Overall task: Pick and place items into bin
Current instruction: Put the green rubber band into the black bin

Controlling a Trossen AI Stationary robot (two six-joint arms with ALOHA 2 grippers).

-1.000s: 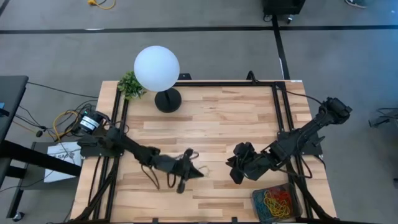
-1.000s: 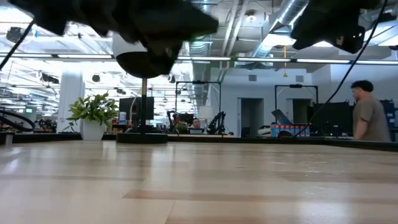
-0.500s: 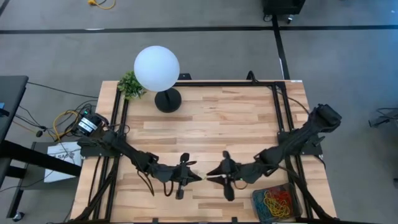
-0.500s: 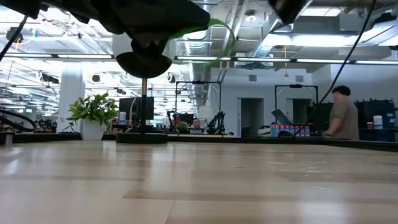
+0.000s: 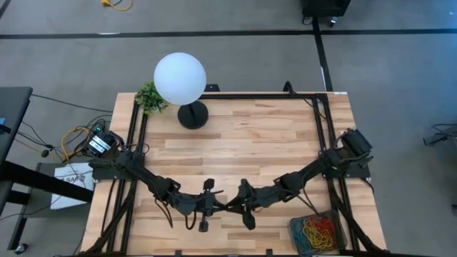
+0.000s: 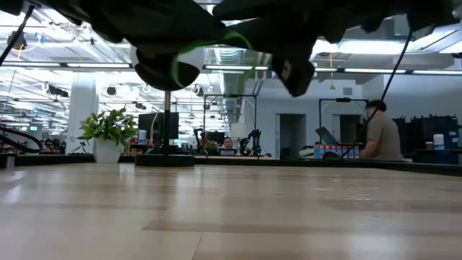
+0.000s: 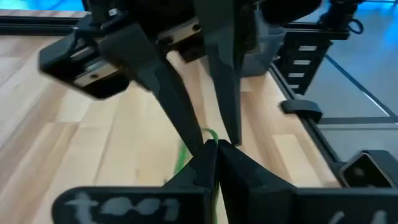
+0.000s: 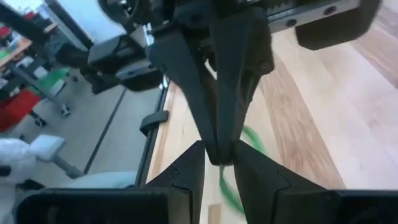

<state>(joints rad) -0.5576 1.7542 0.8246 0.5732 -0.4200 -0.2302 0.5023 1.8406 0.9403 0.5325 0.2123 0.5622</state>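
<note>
**Desk:** What sits at the left?

**Photographer:** The left pincer (image 5: 218,205), over the table (image 5: 243,135) near its front edge, fingers pressed together on a green rubber band (image 7: 209,135). The loop hangs clear of the wood; in the low view it arcs beneath the dark fingers (image 6: 189,49).

**Desk:** And moving right?

**Photographer:** The right pincer (image 5: 230,207) meets it tip to tip at mid-table, its fingers slightly parted around the left one's tips, the green band trailing just past them (image 8: 250,137). Whether it has hold of the band, I cannot tell.

**Desk:** Where's the bin?

**Photographer:** Far right, at the front corner: the bin (image 5: 294,235), already heaped with coloured bands (image 5: 318,230). It lies well to the right of the meeting point, on the right arm's side, so that arm looks the nearer carrier once the handover completes.
</note>
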